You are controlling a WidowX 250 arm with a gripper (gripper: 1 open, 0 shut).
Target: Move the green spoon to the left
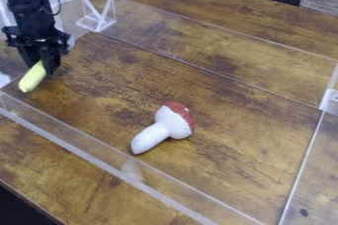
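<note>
The green spoon point(31, 79) shows as a thick yellow-green handle at the far left, tilted, its lower end close to the wooden table. Its silver bowl is hidden. My gripper point(42, 63) points straight down right above it and is shut on the handle's upper end. The black arm rises from there toward the top left corner.
A toy mushroom point(165, 127) with a red cap and white stem lies in the middle of the table point(224, 61). A low clear acrylic wall point(79, 148) runs along the front, another along the right side. A clear stand point(95, 14) sits behind the gripper.
</note>
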